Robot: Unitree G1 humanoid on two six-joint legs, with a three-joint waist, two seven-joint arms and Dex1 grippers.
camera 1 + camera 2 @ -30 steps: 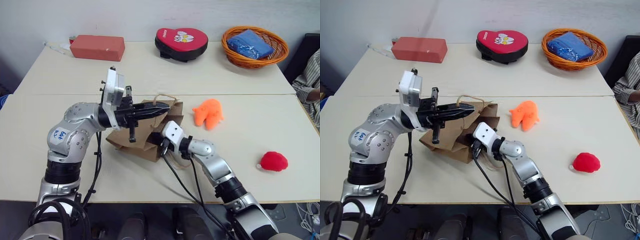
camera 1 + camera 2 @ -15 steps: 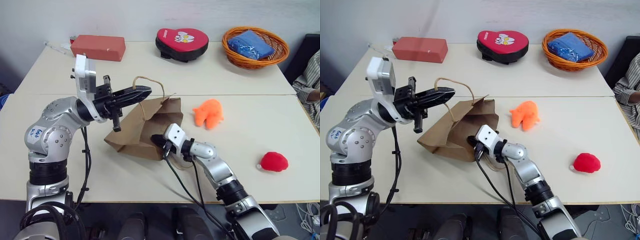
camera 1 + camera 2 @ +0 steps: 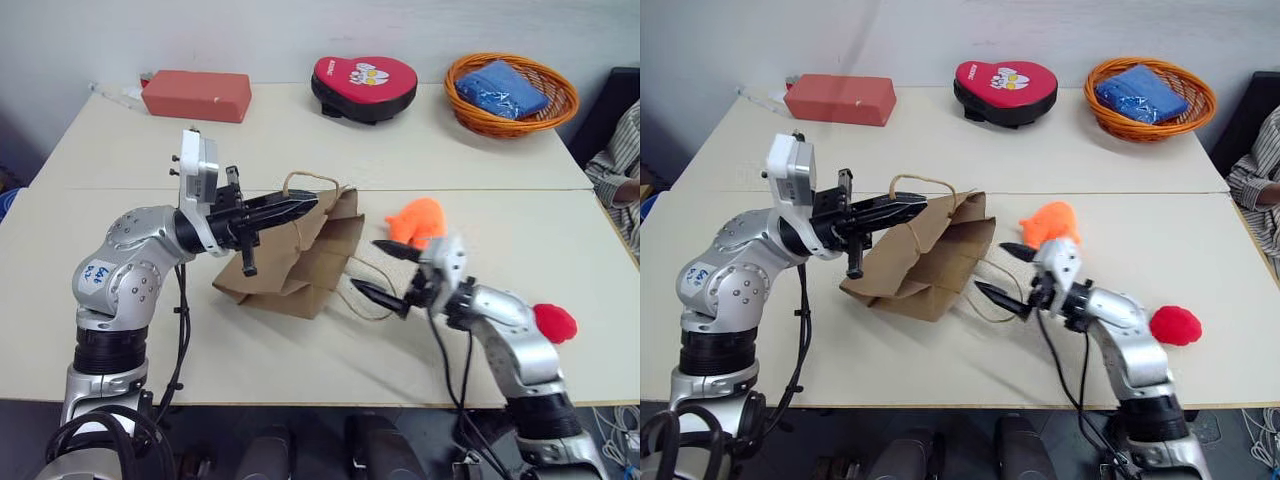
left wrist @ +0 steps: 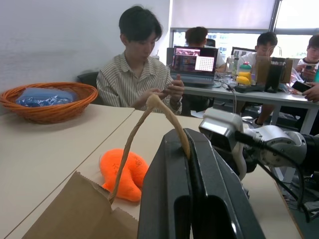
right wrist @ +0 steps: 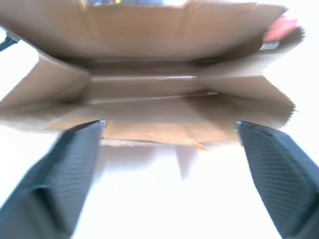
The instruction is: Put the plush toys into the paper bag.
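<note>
Left hand (image 3: 300,207): fingers pressed together on one twisted tan cord handle (image 4: 149,107) of the plain brown kraft paper bag (image 3: 295,255), lifting that edge so the mouth faces the right hand.
Right hand (image 3: 385,272): fingers spread wide, gripping nothing; it hovers just beside the bag's mouth, above the pale surface (image 3: 300,130).
Paper bag: lying on its side near the middle of the surface, top edge raised by the cord, second handle loose on the surface near the right hand.
Orange toy (image 3: 418,220): bright orange lumpy plush animal on the surface just beyond the right hand, outside the bag.
Red toy (image 3: 556,322): small round red plush, well apart from the bag, partly behind the right forearm.
Progress: neither toy looks bagged yet.
Risk, bag: only one cord is held, so the mouth may sag or fold shut, blocking a toy.
Risk, cord: the loose handle lies close under the right hand and could snag its fingers.
Risk, toy: soft plush may squash and slip from a shallow pinch.
</note>
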